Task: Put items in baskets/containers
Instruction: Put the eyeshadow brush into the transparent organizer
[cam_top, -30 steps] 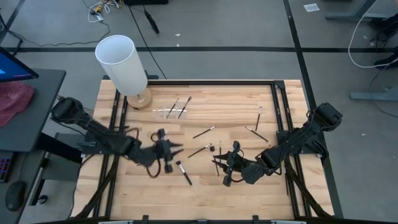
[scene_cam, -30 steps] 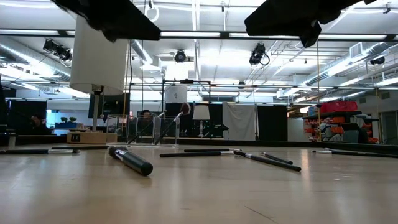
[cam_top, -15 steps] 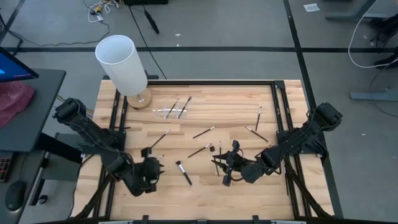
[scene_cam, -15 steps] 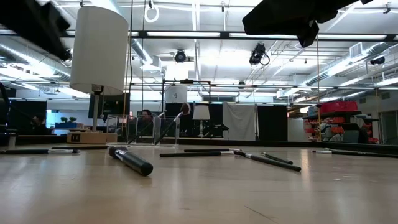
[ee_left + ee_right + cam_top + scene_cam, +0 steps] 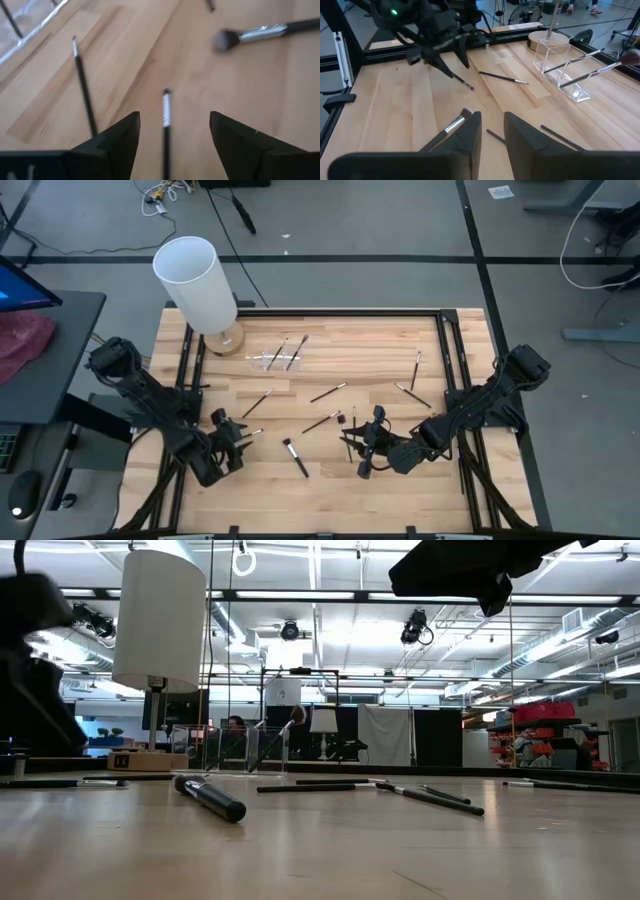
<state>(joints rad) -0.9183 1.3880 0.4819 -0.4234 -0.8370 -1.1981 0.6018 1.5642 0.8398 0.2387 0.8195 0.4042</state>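
My left pincer (image 5: 232,442) hangs low over the near left part of the table (image 5: 330,480), fingers (image 5: 117,137) spread wide with nothing in them; a thin brush (image 5: 166,122) lies on the wood between them, another slim brush (image 5: 82,87) just beside it. Farther back stands a tall white cylinder (image 5: 195,280), and near it the clear holder (image 5: 283,358) with two brushes (image 5: 585,67) leaning in it. A thick brush (image 5: 296,457) lies near the middle, more brushes (image 5: 412,392) scattered to the right. My right pincer (image 5: 362,442) hovers mid-table, fingers (image 5: 465,132) a narrow gap apart, empty. I can read no writing anywhere.
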